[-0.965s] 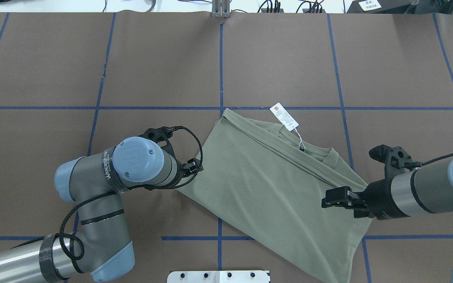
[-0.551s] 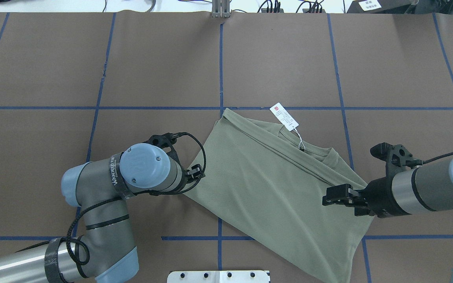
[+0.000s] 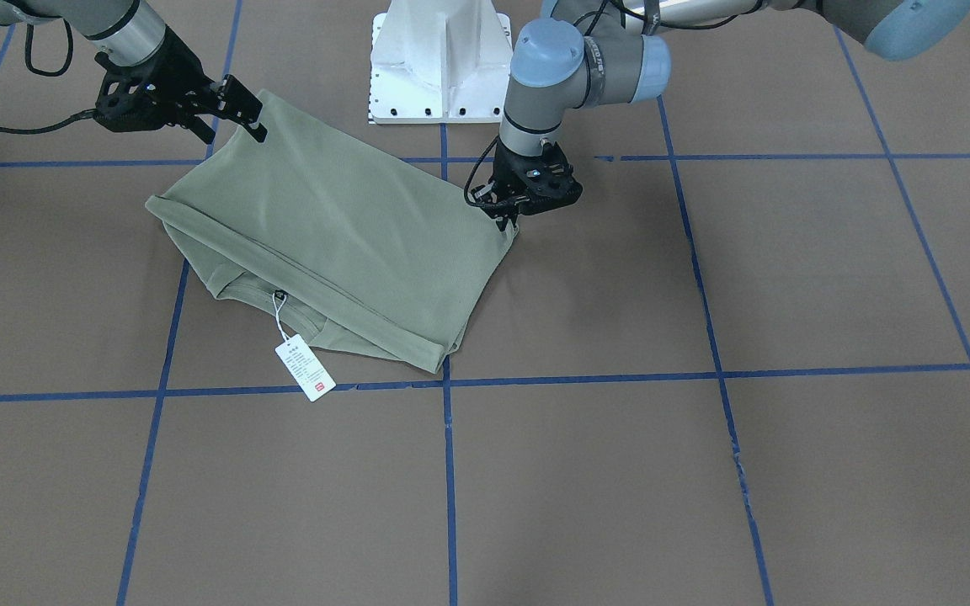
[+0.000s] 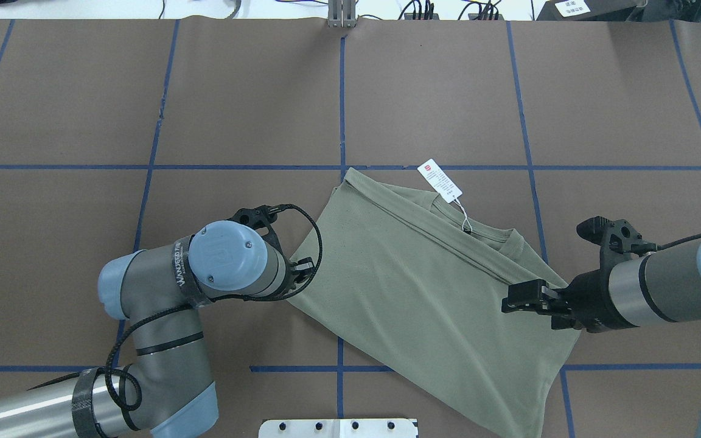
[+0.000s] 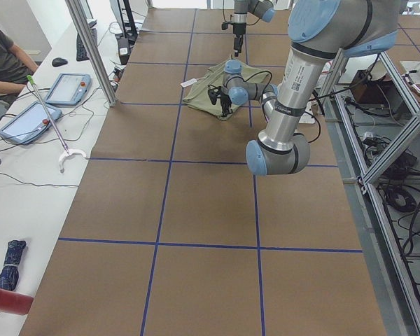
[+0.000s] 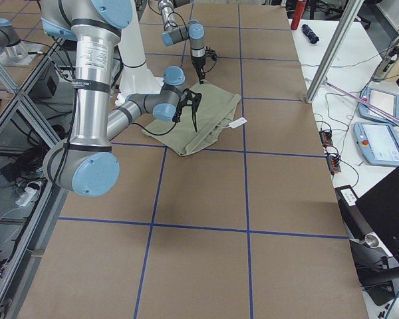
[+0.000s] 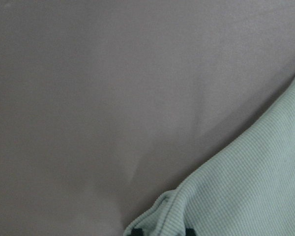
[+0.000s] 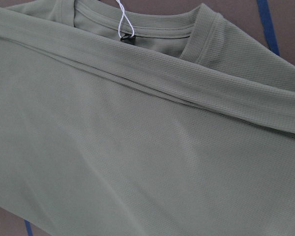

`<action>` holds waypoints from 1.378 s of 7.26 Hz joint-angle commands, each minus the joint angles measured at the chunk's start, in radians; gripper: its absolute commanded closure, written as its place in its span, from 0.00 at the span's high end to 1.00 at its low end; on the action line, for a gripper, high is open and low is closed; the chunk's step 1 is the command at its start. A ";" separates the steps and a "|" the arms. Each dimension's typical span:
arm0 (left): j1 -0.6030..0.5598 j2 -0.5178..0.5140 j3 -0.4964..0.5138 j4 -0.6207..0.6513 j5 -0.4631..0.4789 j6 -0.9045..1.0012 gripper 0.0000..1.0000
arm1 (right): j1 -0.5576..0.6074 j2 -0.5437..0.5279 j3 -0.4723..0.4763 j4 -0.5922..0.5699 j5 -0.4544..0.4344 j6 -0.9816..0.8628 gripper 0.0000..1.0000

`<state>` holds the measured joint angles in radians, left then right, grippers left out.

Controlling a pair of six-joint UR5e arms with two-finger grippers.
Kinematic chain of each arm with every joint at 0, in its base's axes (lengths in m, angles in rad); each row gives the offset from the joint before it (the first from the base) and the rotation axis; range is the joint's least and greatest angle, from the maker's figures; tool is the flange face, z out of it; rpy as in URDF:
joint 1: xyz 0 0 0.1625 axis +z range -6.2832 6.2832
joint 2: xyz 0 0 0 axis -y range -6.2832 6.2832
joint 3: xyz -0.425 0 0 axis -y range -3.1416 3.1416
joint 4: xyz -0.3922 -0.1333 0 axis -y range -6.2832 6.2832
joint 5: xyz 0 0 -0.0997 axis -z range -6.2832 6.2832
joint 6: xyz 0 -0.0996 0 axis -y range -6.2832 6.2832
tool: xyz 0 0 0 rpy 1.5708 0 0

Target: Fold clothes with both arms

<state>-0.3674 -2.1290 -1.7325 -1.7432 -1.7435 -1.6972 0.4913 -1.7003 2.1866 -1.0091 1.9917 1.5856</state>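
The pale sage-green shirt (image 4: 411, 286) lies folded and slanted on the brown table, collar and white hang tag (image 4: 440, 180) at its far side. It also shows in the front view (image 3: 342, 236). My left gripper (image 3: 508, 223) points down at the shirt's left corner and is closing on it. The left wrist view shows that corner (image 7: 236, 187) bunched between the black fingertips (image 7: 132, 232). My right gripper (image 4: 507, 304) hovers over the shirt's right part. In the front view (image 3: 259, 124) its fingers stand apart. The right wrist view shows flat cloth (image 8: 137, 147) and the collar (image 8: 201, 29).
The white pedestal base (image 3: 441, 59) stands just on the near side of the shirt. Blue tape lines (image 4: 342, 91) grid the brown table. A metal post (image 5: 91, 52), tablets (image 5: 63, 87) and a seated person (image 5: 3, 59) are at the operators' side.
My left arm has moved a little right and toward the robot, closing on the shirt's left corner. My right gripper has shifted slightly right and away from the robot.
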 commanded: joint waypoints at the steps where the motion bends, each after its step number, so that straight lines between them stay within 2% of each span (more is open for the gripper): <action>1: -0.008 0.000 -0.030 0.052 -0.001 0.001 0.00 | 0.001 0.001 -0.004 0.000 -0.001 0.001 1.00; 4: -0.157 -0.003 0.011 0.064 0.010 0.051 0.00 | 0.001 0.005 -0.014 0.004 -0.002 0.011 1.00; 6: -0.237 -0.052 0.094 0.047 0.044 0.132 0.00 | 0.009 0.010 -0.011 0.004 -0.004 0.011 1.00; 7: -0.261 -0.128 0.205 -0.005 0.068 0.160 0.00 | 0.012 0.025 -0.010 0.004 -0.002 0.011 1.00; 9: -0.310 -0.257 0.489 -0.222 0.090 0.223 0.00 | 0.012 0.027 -0.008 0.004 -0.005 0.013 1.00; 10: -0.339 -0.320 0.596 -0.286 0.138 0.287 0.00 | 0.009 0.027 -0.007 0.004 -0.017 0.011 1.00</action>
<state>-0.6735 -2.3707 -1.2828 -1.9325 -1.6483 -1.4737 0.5017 -1.6744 2.1782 -1.0047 1.9841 1.5979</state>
